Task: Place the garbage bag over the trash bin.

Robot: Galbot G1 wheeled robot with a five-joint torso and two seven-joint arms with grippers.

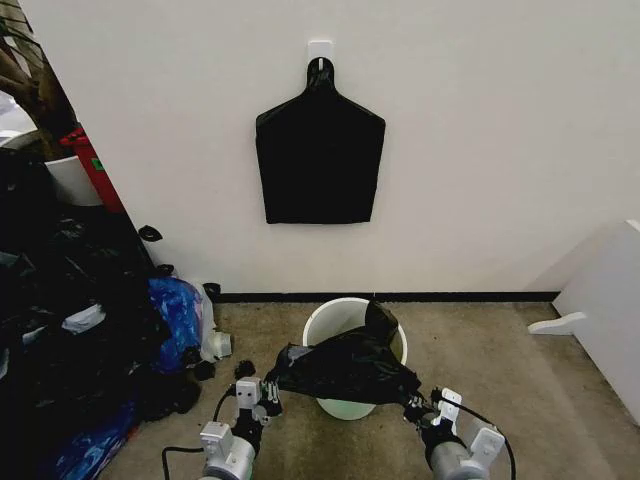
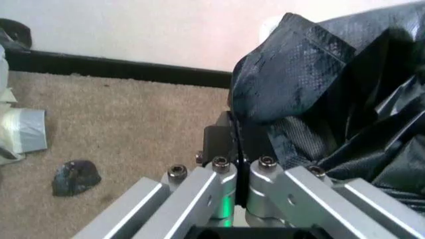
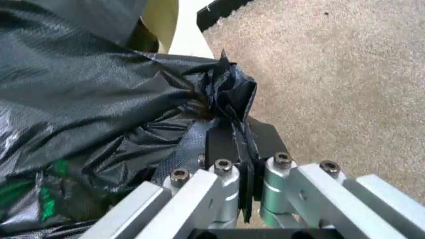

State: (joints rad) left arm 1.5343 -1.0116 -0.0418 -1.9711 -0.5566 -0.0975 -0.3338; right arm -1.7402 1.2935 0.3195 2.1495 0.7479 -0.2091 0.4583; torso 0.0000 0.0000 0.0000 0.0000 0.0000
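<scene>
Bag (image 1: 345,368) stretched between both grippers, draped over the near rim of the bin (image 1: 330,322) and covering much of its mouth; one flap sticks up above the far rim. Bin on the carpet (image 1: 480,350) just before the wall (image 1: 480,140), near a black skirting strip (image 1: 450,296).

Left gripper (image 1: 272,388) at the bag's left edge, pads clamped together on a fold of the film; seen close in the left wrist view (image 2: 237,144), black pads pressed flat with the plastic (image 2: 319,89) bunched out from between them. Right gripper (image 1: 412,404) at the bag's right edge, likewise pinched tight on a crumpled corner; in the right wrist view (image 3: 236,144) film (image 3: 86,94) wrinkled between the pads, with the bin's pale wall (image 3: 162,20) behind.

No readable writing on bag or bin from here; print on the bin hidden.

Flat black bundle (image 1: 320,155) with a narrow neck hung from a white hook (image 1: 320,48) on the wall above. Blue bag (image 1: 178,310) and a heap of dark bags (image 1: 70,340) to the left. White furniture (image 1: 605,310) at the right edge. Small dark scrap (image 2: 76,177) on the carpet in the left wrist view.
</scene>
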